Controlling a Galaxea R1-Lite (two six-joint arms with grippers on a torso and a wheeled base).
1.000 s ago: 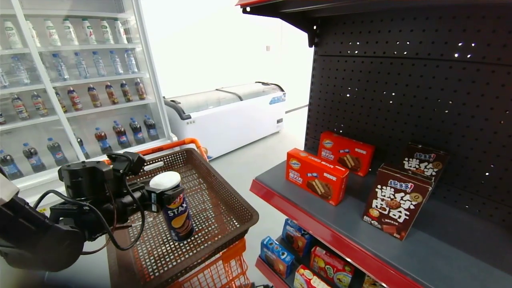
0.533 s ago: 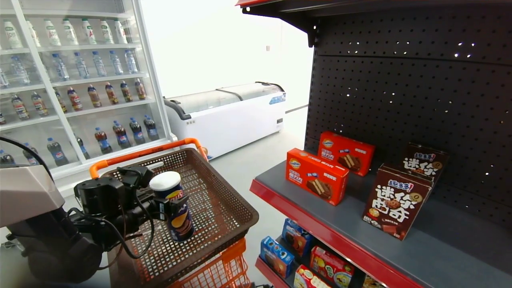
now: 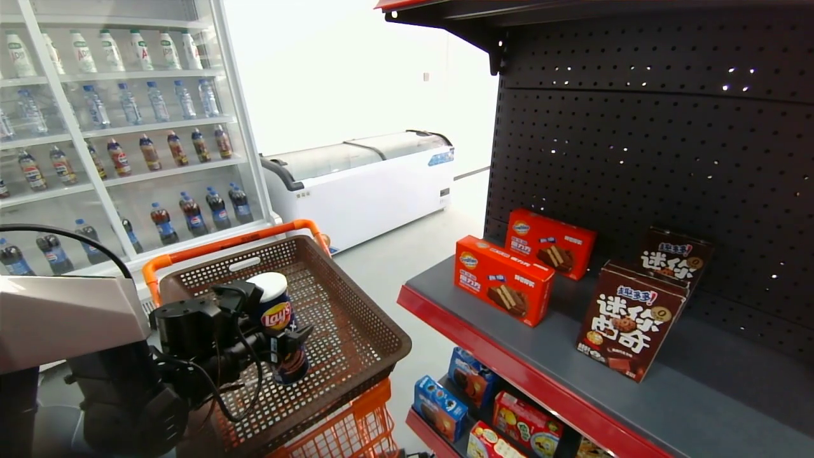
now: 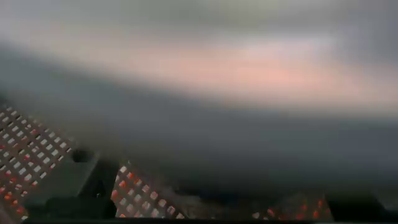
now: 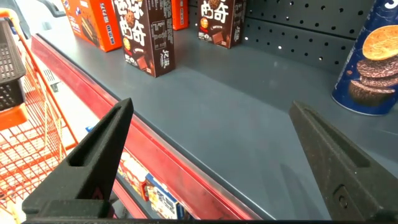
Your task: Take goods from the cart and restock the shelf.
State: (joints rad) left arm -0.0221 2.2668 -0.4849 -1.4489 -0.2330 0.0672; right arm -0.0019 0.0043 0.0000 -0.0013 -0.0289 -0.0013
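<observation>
Standing upright in the brown basket (image 3: 359, 318) atop the orange cart (image 3: 346, 436), the white-lidded chip can (image 3: 275, 305) sat toward the basket's left side. The left tool (image 3: 287, 336) had its fingers open around the can's middle. Over on the right, the grey shelf (image 3: 566, 346) carried two orange boxes (image 3: 502, 280) at its left end and two brown boxes (image 3: 629, 324) beside them. The right tool (image 5: 211, 109) hung above bare shelf with its fingers spread wide, holding nothing. A blue cookie can (image 5: 373, 62) stood nearby.
</observation>
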